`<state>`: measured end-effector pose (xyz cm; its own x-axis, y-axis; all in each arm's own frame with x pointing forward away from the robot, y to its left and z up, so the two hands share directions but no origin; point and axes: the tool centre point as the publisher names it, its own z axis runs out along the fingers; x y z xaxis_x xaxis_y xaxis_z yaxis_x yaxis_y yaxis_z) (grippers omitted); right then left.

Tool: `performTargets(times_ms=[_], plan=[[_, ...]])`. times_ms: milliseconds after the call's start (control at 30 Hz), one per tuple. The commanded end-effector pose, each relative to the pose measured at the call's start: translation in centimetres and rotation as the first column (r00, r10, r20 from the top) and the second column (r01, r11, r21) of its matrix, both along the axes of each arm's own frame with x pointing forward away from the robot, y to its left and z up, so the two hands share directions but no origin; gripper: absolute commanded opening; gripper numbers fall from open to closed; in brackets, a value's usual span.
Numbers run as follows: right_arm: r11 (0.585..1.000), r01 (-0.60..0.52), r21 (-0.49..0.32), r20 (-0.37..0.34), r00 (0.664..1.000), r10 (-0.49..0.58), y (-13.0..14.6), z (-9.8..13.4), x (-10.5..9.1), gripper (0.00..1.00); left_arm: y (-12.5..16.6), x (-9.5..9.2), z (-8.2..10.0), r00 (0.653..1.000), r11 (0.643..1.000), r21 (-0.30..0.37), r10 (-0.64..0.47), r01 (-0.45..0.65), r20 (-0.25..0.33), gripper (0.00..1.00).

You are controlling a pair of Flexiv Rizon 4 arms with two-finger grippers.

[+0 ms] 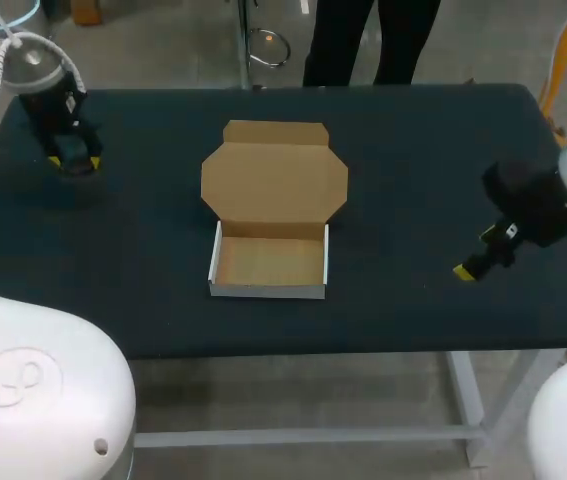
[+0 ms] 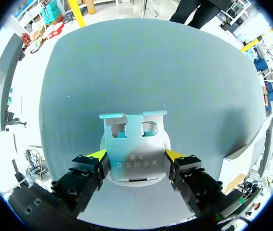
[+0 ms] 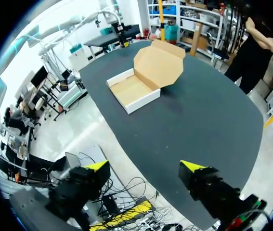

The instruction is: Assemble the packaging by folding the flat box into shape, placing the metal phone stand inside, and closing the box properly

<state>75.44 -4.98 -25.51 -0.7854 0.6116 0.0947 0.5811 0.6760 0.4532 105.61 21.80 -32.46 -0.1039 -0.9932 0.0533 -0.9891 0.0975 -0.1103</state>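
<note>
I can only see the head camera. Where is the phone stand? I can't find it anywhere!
Observer: It's hidden under the arm on your left. The left wrist view shows the metal phone stand between the fingers of the left gripper, with a yellow tip touching each side.
Operator: Is the other gripper holding something too?
Observer: No. The right wrist view shows the right gripper open, with nothing between its fingers.
Operator: What is it pointing at?
Observer: At the box, which lies well ahead of it with its lid folded back.
</note>
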Motion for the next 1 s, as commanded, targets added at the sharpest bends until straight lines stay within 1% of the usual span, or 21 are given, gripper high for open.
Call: performTargets(times_ms=[33, 67, 100, 133, 200, 267, 533, 600, 700, 767, 833, 867, 1000], plan=[[0.999, -0.019, 0.047, 0.146, 0.989, 0.012, 0.9, -0.8, -0.6, 1.0, -0.8, -1.5, 0.8, 0.999, 1.0, 0.012, -0.016, 0.015, 0.043, 0.0], [0.998, -0.047, 0.051, 0.168, 0.985, 0.038, 1.1, -0.9, -0.4, 1.0, -1.1, -2.0, 1.0, 0.999, 1.0, 0.013, -0.023, 0.023, 0.047, 0.0], [0.997, -0.052, 0.054, 0.172, 0.984, 0.042, 1.2, -1.0, -0.3, 1.0, -1.3, -2.2, 1.1, 0.998, 1.0, 0.013, -0.027, 0.027, 0.048, 0.0], [0.997, -0.066, 0.035, 0.173, 0.983, 0.059, 1.4, -1.4, 0.0, 1.0, -1.6, -2.5, 1.3, 0.998, 0.999, 0.014, -0.037, 0.037, 0.052, 0.0], [0.995, -0.093, 0.049, 0.192, 0.978, 0.082, 1.8, -1.7, 0.2, 1.0, -2.2, -3.1, 1.7, 0.997, 0.999, 0.016, -0.051, 0.051, 0.061, 0.0], [0.992, -0.119, 0.029, 0.205, 0.972, 0.11, 2.1, -2.1, 0.4, 1.0, -2.8, -3.7, 2.0, 0.995, 0.998, 0.012, -0.065, 0.065, 0.072, 0.0], [0.983, -0.181, 0.017, 0.238, 0.956, 0.172, 3.0, -3.0, 1.1, 1.0, -5.6, -6.4, 3.2, 0.984, 0.991, 0.008, -0.137, 0.137, 0.113, 0.0], [0.98, -0.199, 0.025, 0.253, 0.949, 0.186, 3.2, -3.1, 1.2, 1.0, -6.3, -7.0, 3.5, 0.98, 0.987, 0.004, -0.159, 0.16, 0.12, 0.0], [0.979, -0.203, 0.017, 0.249, 0.949, 0.192, 3.7, -3.6, 1.4, 1.0, -7.4, -7.7, 3.8, 0.974, 0.982, 0.001, -0.185, 0.187, 0.128, 0.0], [0.98, -0.198, -0.007, 0.227, 0.954, 0.194, 3.9, -3.9, 1.6, 1.0, -8.0, -8.2, 4.0, 0.969, 0.978, 0.002, -0.207, 0.209, 0.132, 0.0], [0.982, -0.187, -0.016, 0.218, 0.958, 0.186, 4.2, -4.2, 1.8, 1.0, -8.5, -8.6, 4.1, 0.966, 0.975, 0.004, -0.222, 0.224, 0.135, 0.0], [0.985, -0.171, -0.038, 0.212, 0.962, 0.175, 4.3, -4.3, 2.0, 1.0, -8.8, -8.9, 4.1, 0.964, 0.973, 0.004, -0.23, 0.231, 0.136, 0.0], [0.987, -0.152, -0.049, 0.217, 0.963, 0.159, 4.6, -4.5, 2.4, 1.0, -9.6, -9.5, 4.2, 0.957, 0.966, 0.006, -0.256, 0.258, 0.137, 0.0]])
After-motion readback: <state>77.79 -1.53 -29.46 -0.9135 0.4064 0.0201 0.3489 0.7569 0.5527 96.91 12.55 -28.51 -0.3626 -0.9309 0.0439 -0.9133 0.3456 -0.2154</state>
